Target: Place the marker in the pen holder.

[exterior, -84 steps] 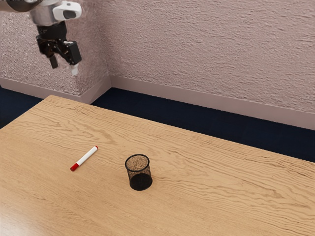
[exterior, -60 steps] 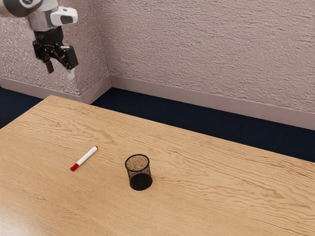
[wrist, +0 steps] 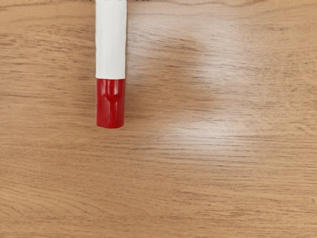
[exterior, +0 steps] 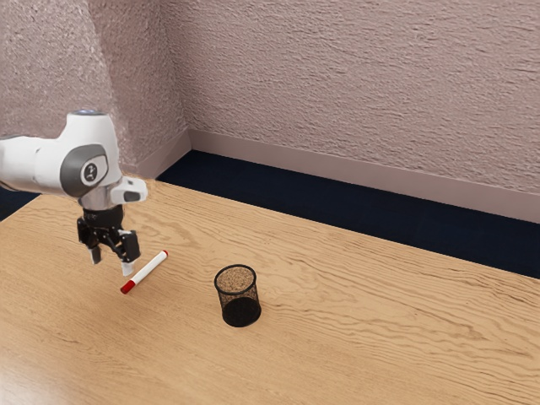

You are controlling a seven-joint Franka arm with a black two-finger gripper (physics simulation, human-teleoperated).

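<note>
Gripper (exterior: 111, 261) w/ jaws wide, above tbl (exterior: 380, 337), nr marker (exterior: 148, 269) (red/white, lying flat). Pen holder (exterior: 240, 310) upright, apart from both.

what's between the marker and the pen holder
Just a stretch of wooden table between the marker and the pen holder; the exterior view shows it.

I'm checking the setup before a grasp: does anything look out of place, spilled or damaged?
Nothing stands out: the marker lies on the table with its red cap on, the pen holder stands upright, and no spill or damage shows.
</note>
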